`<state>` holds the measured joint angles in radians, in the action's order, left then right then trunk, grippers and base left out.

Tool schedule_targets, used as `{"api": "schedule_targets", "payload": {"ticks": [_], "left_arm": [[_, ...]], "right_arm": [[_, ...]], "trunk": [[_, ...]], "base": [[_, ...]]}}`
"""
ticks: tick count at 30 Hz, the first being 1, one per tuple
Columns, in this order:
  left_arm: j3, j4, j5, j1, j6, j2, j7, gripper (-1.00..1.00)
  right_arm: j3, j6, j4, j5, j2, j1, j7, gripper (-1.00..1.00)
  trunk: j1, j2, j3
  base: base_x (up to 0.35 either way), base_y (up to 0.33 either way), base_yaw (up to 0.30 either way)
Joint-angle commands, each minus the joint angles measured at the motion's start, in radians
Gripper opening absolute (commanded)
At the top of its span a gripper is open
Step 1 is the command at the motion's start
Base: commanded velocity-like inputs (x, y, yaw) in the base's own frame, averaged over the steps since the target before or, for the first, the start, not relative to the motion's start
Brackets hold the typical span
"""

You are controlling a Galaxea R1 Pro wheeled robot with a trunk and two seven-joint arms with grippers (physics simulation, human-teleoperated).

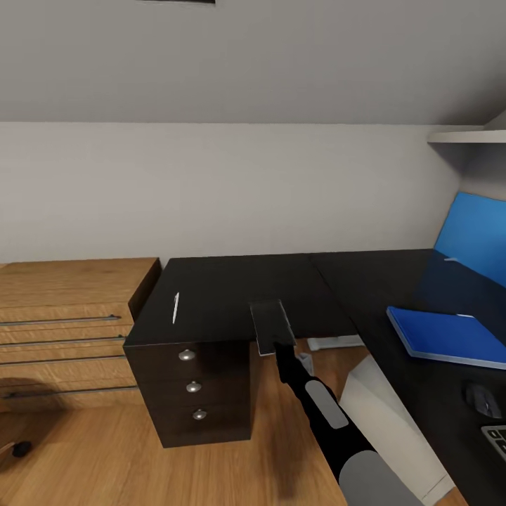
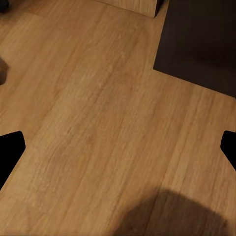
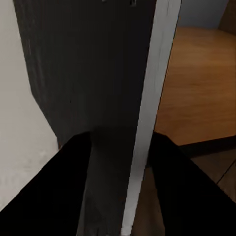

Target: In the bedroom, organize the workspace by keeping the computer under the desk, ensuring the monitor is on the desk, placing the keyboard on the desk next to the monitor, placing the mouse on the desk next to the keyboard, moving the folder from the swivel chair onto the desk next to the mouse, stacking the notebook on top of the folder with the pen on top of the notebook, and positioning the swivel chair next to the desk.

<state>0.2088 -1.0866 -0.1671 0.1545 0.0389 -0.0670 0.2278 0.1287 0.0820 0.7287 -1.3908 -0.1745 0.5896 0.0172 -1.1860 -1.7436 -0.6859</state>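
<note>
Head view: right gripper [image 1: 275, 346] clamps the notebook [image 1: 270, 326] above the glossy black desk [image 1: 232, 288]; folder [image 1: 450, 336] lies beside the mouse [image 1: 481, 398]; left gripper [image 2: 118, 147] gapes over plank floor [image 2: 98, 123]

Pale grey walls [image 1: 232, 183] meet a sloped ceiling [image 1: 281, 63]. Light wood plank floor [image 1: 84, 450] runs beneath. At left stands a light wooden drawer chest [image 1: 67, 316]; beside it, a black drawer unit [image 1: 193, 383] with round knobs. A white shelf [image 1: 464, 137] hangs far right.
</note>
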Motion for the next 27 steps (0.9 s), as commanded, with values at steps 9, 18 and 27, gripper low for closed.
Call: {"api": "schedule_targets", "payload": {"ticks": [9, 18, 27], "left_arm": [[-0.001, 0.015, -0.006, 0.0, 0.005, -0.001, 0.003, 1.0], [-0.002, 0.033, -0.005, 0.0, 0.006, -0.001, 0.003, 1.0], [-0.002, 0.055, -0.004, 0.0, 0.004, -0.001, 0.005, 1.0]], "right_arm": [[0.0, 0.002, 0.0, -0.006, 0.0, 0.0, 0.002, -1.0], [0.002, 0.002, 0.0, -0.005, 0.001, 0.0, 0.064, -1.0], [-0.001, -0.003, 0.243, 0.061, 0.013, -0.097, 0.086, -1.0]], "trunk": [[0.0, 0.0, -0.001], [0.019, 0.035, 0.015], [0.054, 0.098, 0.043]], "base": [[0.0, 0.0, 0.0], [0.0, 0.0, 0.0], [0.0, 0.0, 0.0]]}}
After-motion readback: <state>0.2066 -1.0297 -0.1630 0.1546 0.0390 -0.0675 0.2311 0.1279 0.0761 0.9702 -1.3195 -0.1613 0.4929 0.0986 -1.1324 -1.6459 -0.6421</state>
